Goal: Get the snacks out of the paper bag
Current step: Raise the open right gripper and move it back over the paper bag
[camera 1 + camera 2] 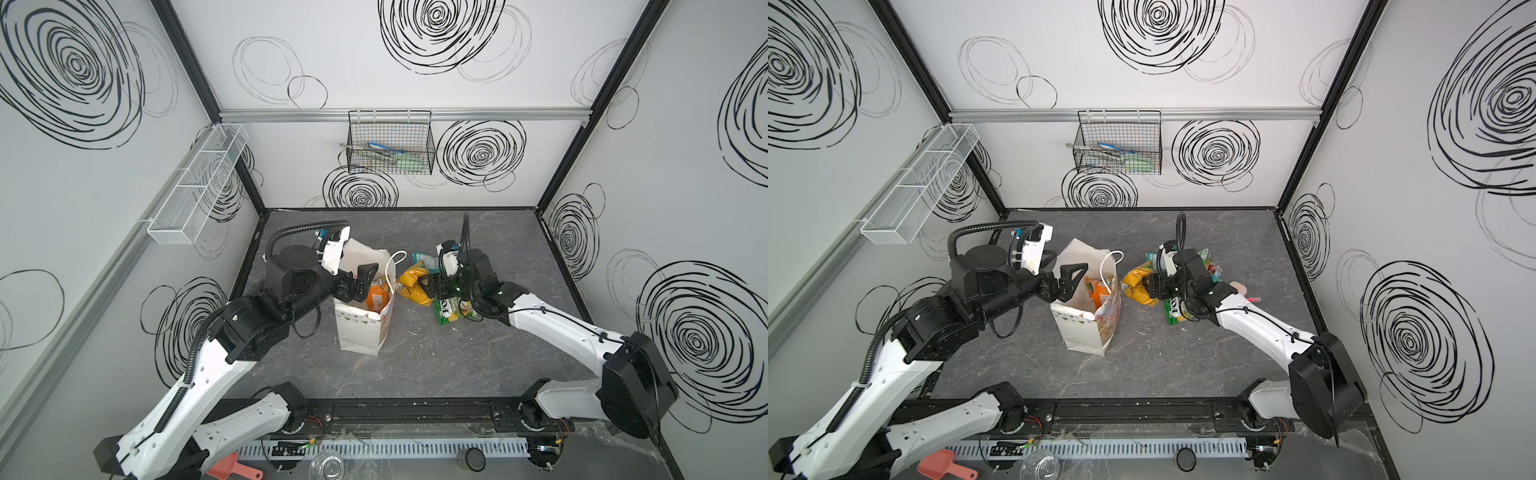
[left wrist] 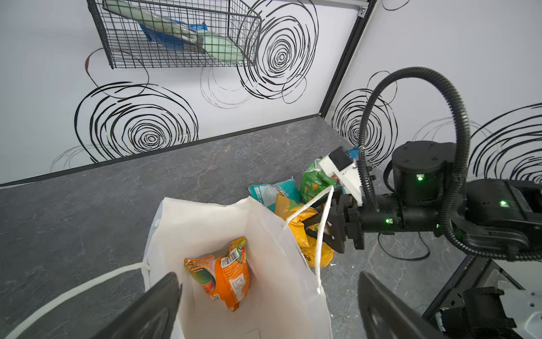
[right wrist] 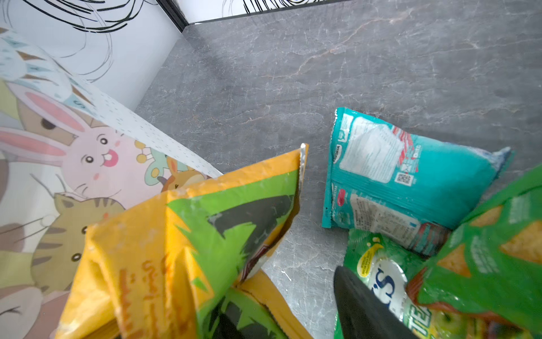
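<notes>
The white paper bag (image 1: 360, 332) (image 1: 1084, 336) stands upright left of the table's middle, its mouth open. An orange multicoloured snack packet (image 2: 225, 273) (image 1: 376, 297) lies inside it. My left gripper (image 1: 360, 286) (image 2: 269, 281) hangs open over the bag's mouth, with nothing between its fingers. Right of the bag several snacks lie on the table: a yellow packet (image 3: 190, 249) (image 1: 413, 284), a teal one (image 3: 425, 170), a green "FOX'S" one (image 3: 384, 278) (image 1: 1177, 313) and a green chip packet (image 3: 498, 249). My right gripper (image 1: 428, 286) (image 3: 289, 308) is open, low over the yellow packet, which covers one finger.
The bag's white cord handle (image 2: 319, 223) sticks up toward the right arm. A small pink-red stick (image 1: 1254, 299) lies behind the right forearm. A black wire basket (image 1: 390, 143) hangs on the back wall and a white mesh basket (image 1: 195, 187) on the left wall.
</notes>
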`<state>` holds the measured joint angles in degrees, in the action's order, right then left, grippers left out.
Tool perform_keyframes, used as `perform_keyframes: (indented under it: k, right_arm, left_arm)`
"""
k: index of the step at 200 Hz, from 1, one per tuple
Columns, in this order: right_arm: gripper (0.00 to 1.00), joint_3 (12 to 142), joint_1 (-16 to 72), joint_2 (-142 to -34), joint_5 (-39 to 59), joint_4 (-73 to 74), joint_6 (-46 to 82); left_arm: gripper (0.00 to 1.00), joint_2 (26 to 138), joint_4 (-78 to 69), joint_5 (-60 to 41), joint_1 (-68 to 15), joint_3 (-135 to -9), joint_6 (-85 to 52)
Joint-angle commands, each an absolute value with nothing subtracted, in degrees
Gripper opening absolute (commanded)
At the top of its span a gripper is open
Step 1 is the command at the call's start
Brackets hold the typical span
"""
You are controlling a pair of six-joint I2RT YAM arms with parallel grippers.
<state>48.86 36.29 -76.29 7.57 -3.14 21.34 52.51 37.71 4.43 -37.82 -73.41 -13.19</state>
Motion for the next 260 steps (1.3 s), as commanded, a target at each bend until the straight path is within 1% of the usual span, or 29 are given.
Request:
perform_keyframes:
  k: [1,13,27,39,53,74,78,80,82,85,94,138,145,160,168,184,194,228,247,260]
  right_arm:
    - [0.77,49.3,36.5,-76.7,4.4,-8.7,20.2]
    - [0.78,48.6,36.7,-77.3,3.3,-9.0,18.6]
    - [0.78,47.4,36.5,-79.6,4.8,-8.4,17.2]
    - [0.78,49.5,36.8,-82.5,7.8,-10.9,17.8]
    - [0.8,54.1,37.4,-85.8,8.0,-16.7,18.9]
    - [0.9,55.3,37.6,-86.7,8.6,-17.1,19.2]
    - [0.93,54.8,37.5,-86.2,9.6,-16.1,19.4]
    - [0.98,54.5,37.5,-86.0,10.2,-15.5,19.5]
    - [1.0,54.1,37.5,-85.8,10.7,-15.0,19.7]
    - [0.98,53.6,37.4,-85.5,11.4,-14.0,19.9]
    - [0.97,52.2,37.4,-84.4,13.6,-11.4,20.5]
    - [0.97,48.3,35.8,-82.4,21.8,-5.2,22.7]
    - [1.0,47.8,35.6,-82.2,22.0,-4.7,23.2]
    - [0.84,49.9,35.9,-81.7,22.2,-7.8,25.0]
    - [0.8,50.5,36.6,-80.9,22.1,-8.0,25.4]
    - [0.82,48.2,36.7,-78.4,22.9,-3.9,26.5]
    - [0.82,46.6,36.1,-77.4,21.2,-2.1,26.5]
    - [0.83,49.6,34.8,-75.5,17.8,-7.9,25.7]
    - [0.85,52.5,34.8,-73.1,14.5,-10.8,24.7]
    - [0.86,54.2,34.8,-70.3,12.9,-11.0,23.5]
  left_arm:
    - [0.96,52.1,37.3,5.9,-38.1,-74.9,-12.3]
    - [0.96,52.1,37.3,6.2,-38.1,-74.7,-12.2]
    - [0.96,52.2,37.2,5.8,-38.1,-74.7,-12.4]
    - [0.96,52.4,36.8,5.3,-38.1,-74.4,-12.6]
    - [0.96,52.3,36.6,5.1,-38.1,-74.1,-12.7]
    - [0.96,51.9,36.7,5.1,-38.1,-73.7,-12.5]
    - [0.96,51.8,36.9,5.2,-38.1,-73.7,-12.3]
    - [0.96,51.7,36.9,5.3,-38.1,-73.7,-12.3]
    - [0.96,51.7,36.9,5.3,-38.1,-73.6,-12.3]
    - [0.96,51.5,37.1,5.4,-38.1,-73.6,-12.2]
    - [0.96,51.2,37.2,5.8,-38.1,-73.3,-12.1]
    - [0.96,50.0,36.3,5.2,-38.1,-71.1,-12.5]
    - [0.96,49.9,36.0,4.9,-38.1,-70.8,-12.6]
    - [0.96,49.9,35.6,4.3,-38.1,-70.6,-12.9]
    - [0.96,49.8,35.5,4.2,-38.1,-70.5,-12.9]
    - [0.96,49.5,34.7,4.2,-38.1,-70.1,-12.8]
    - [0.96,49.6,34.7,4.1,-38.1,-70.2,-12.8]
    - [0.96,49.3,36.3,6.2,-38.0,-71.0,-12.3]
    - [0.97,48.7,36.3,10.8,-38.0,-71.2,-13.1]
    - [0.99,48.5,36.8,15.4,-37.7,-71.3,-13.8]
